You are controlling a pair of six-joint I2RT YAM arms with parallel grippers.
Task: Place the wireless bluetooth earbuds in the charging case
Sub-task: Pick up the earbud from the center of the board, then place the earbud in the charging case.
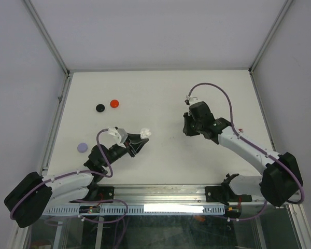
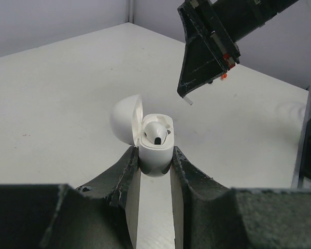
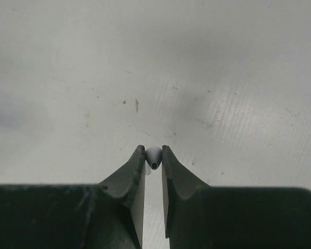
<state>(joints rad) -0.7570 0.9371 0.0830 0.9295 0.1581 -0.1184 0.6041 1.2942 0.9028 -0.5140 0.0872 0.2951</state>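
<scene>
My left gripper (image 2: 155, 158) is shut on the white charging case (image 2: 155, 150), which it holds off the table with the lid (image 2: 125, 118) hinged open to the left. One white earbud (image 2: 156, 133) sits inside the case. In the top view the case (image 1: 144, 133) shows at the tips of the left gripper (image 1: 140, 139). My right gripper (image 3: 154, 157) is shut on a second white earbud (image 3: 154, 155), pinched between its fingertips well above the table. From above, the right gripper (image 1: 189, 126) stands right of centre, and the earbud it holds is hidden there.
A black disc (image 1: 99, 108) and a red disc (image 1: 114, 103) lie at the back left of the white table (image 1: 160, 93). A lilac disc (image 1: 82, 147) rests near the left edge. Metal frame rails (image 1: 54, 127) border the table. The right arm's fingers (image 2: 199, 65) hang above the case in the left wrist view.
</scene>
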